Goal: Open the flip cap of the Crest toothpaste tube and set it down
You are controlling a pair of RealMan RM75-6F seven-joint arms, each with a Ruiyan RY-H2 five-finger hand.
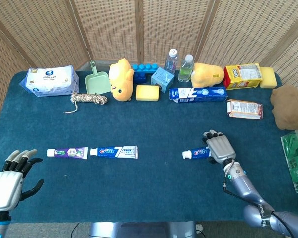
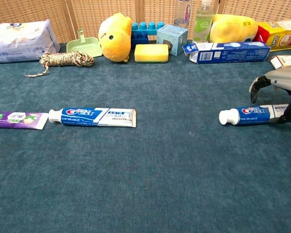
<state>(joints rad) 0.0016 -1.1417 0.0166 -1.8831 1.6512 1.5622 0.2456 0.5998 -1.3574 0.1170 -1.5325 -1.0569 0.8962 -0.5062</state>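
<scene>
My main worry is the Crest toothpaste tube (image 2: pixel 254 115) skidding: it lies flat on the tabletop (image 1: pixel 154 193), white flip cap (image 2: pixel 228 117) pointing left, and my right hand (image 1: pixel 220 148) arches over its tail end only, so if I close there the body may squash or pivot and the cap end could swing away from me. A second risk is picking the wrong target, since another Crest tube (image 1: pixel 114 151) lies well apart to the left, cap touching or just beside a purple tube (image 1: pixel 67 152) (I keep my eyes on the right-hand one). I also judge that one hand cannot both hold the tube and flip the cap, so a clumsy handover could drop it. As for pose: in the chest view the right hand hovers palm down, its fingers (image 2: pixel 255 86) curled downward on the far side and the thumb reaching down at the near side, straddling the tube; whether they touch it I cannot tell, and nothing looks pinched yet. My left hand (image 1: pixel 9 183) waits at the near left edge, palm side down, fingers spread, holding nothing.
</scene>
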